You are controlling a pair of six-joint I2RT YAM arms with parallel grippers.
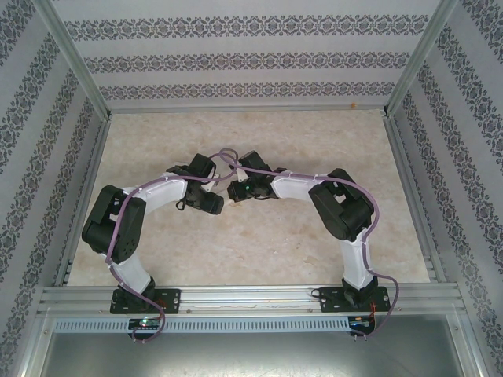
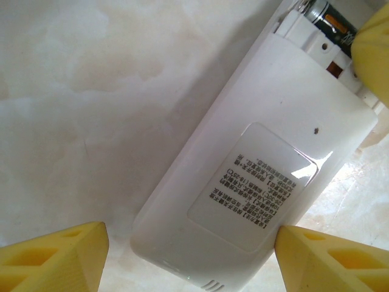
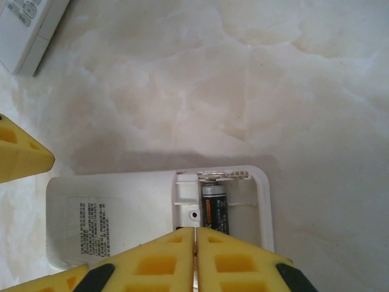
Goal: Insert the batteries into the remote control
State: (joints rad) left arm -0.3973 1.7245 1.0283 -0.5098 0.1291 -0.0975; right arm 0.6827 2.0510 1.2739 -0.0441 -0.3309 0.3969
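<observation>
A white remote control lies on its face on the marble tabletop, its label up and its battery compartment uncovered. One dark battery sits in the left slot, its top end against the metal contact; the same battery shows at the far end in the left wrist view. My right gripper is shut, its yellow fingertips pressed together over the battery's near end. My left gripper stands open astride the remote's other end. Its right finger is at the remote's edge and its left finger stands apart.
A second white remote lies face up at the top left of the right wrist view. Both arms meet over the middle of the table, left gripper beside right gripper. Patterned walls and an aluminium frame enclose the table.
</observation>
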